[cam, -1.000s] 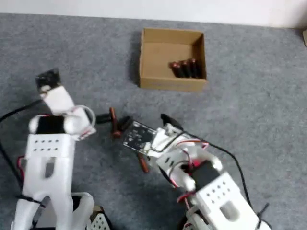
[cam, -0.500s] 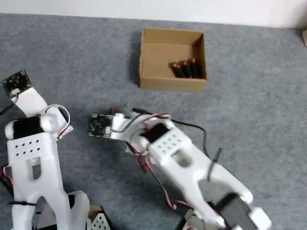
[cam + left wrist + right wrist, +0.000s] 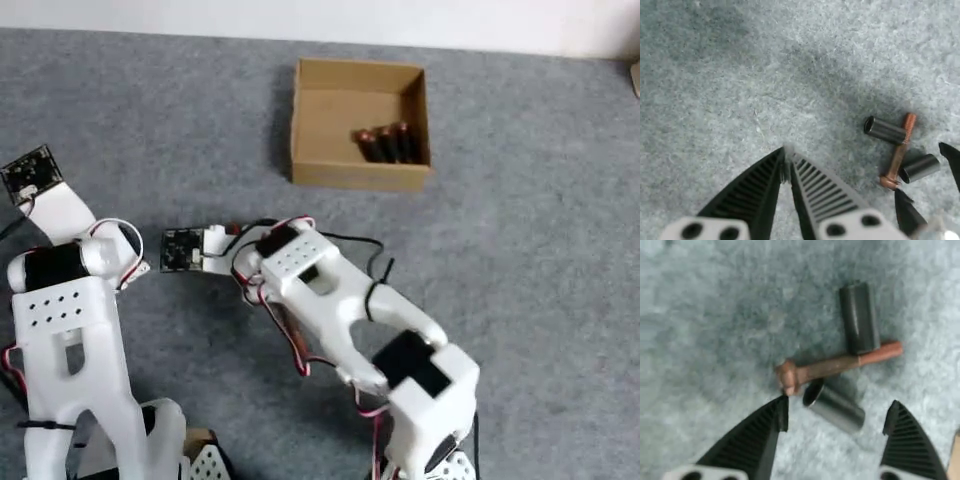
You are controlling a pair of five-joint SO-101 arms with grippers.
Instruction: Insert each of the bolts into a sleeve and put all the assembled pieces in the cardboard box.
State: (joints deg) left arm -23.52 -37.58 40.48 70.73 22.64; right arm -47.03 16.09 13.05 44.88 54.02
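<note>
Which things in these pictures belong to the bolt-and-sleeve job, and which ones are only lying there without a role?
For the job:
- copper-coloured metal bolt on the carpet
- two dark cylindrical sleeves beside it
- brown cardboard box holding assembled bolt-and-sleeve pieces
- right end effector, open around one sleeve

Not for the job:
- grey carpet under everything
- white wall strip behind the box

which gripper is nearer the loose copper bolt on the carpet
Right. The right gripper is open directly above the bolt; the left gripper is shut over bare carpet, off to one side.
</note>
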